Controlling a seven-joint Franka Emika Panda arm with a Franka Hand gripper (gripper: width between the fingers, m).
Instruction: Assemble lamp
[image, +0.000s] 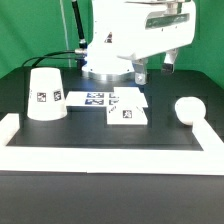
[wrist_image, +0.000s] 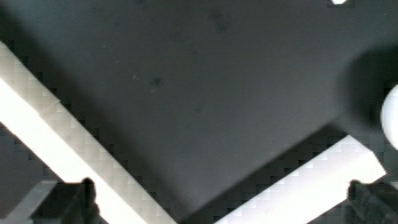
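The white cone shade (image: 45, 93) stands upright at the exterior view's left. The flat square base (image: 127, 114) lies mid-table with its tags up. The round-headed bulb (image: 186, 108) lies at the exterior view's right, near the white wall. My gripper (image: 156, 68) hangs high over the front right, near the white wall's corner, touching nothing. In the wrist view my gripper (wrist_image: 217, 205) is open, with its dark fingertips (wrist_image: 63, 202) wide apart and black table and white wall between them. A rounded white shape (wrist_image: 390, 108) at the frame's edge looks like the bulb's head.
The marker board (image: 95, 98) lies flat between the shade and the base. A low white wall (image: 100, 152) borders the table at the front and both sides; it shows as two white bands (wrist_image: 54, 120) in the wrist view. The robot pedestal (image: 108, 72) stands behind.
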